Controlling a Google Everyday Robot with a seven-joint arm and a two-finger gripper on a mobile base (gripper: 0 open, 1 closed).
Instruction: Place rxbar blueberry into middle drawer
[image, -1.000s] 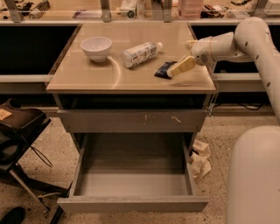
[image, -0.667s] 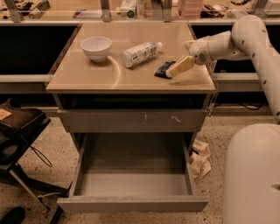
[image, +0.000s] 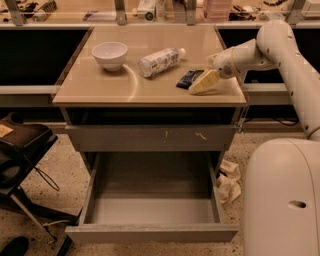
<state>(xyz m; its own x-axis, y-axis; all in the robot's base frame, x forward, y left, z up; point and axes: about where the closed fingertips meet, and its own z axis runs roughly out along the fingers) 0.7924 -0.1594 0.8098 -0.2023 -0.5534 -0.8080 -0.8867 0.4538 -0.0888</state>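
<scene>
The rxbar blueberry (image: 187, 78), a small dark flat bar, lies on the right part of the tan cabinet top. My gripper (image: 202, 83) reaches in from the right and sits low over the top, right against the bar's right end, its cream-coloured fingers (image: 205, 81) partly covering it. The middle drawer (image: 150, 207) is pulled wide open below, with a bare grey floor and a plain front panel (image: 150, 233).
A white bowl (image: 109, 54) stands at the top's left. A white plastic bottle (image: 160, 61) lies on its side in the middle. A shut drawer front with pale scratches (image: 150, 138) is above the open drawer. A black chair (image: 20, 150) is left; crumpled paper (image: 228, 182) right.
My gripper and arm have stayed by the bar on the right of the top, shifting at most slightly. The bar, bottle, bowl and drawer have not moved.
</scene>
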